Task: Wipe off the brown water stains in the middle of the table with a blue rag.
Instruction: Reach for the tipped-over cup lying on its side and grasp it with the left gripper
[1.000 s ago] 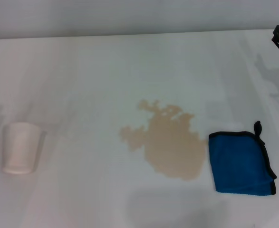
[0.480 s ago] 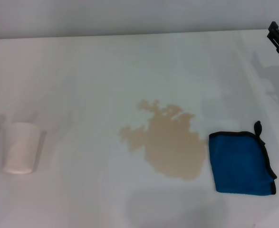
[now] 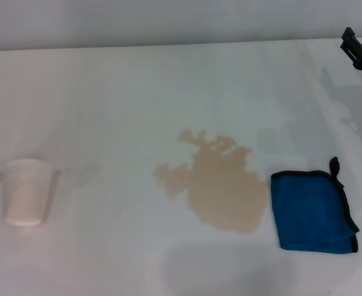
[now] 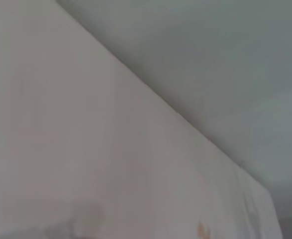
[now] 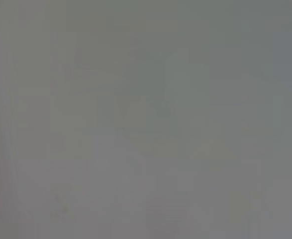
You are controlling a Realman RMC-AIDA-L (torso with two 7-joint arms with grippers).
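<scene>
The brown water stains (image 3: 221, 188) lie as a tan, ragged puddle in the middle of the white table (image 3: 119, 111). The blue rag (image 3: 313, 211) lies flat just right of the puddle, nearly touching its edge, with its black loop at the far right corner. My right gripper (image 3: 358, 50) shows only as a black part at the far right edge of the head view, high above the table and well behind the rag. My left gripper is out of view. The left wrist view shows bare table (image 4: 86, 164). The right wrist view shows only grey.
A white cup (image 3: 26, 192) stands at the left of the table, far from the puddle. The table's far edge (image 3: 168, 45) runs along the top of the head view, with a grey wall behind it.
The right gripper has crept a little to the left and farther back at the right edge. A grey shadow near the cup has shifted. The rag, the puddle and the cup have not moved.
</scene>
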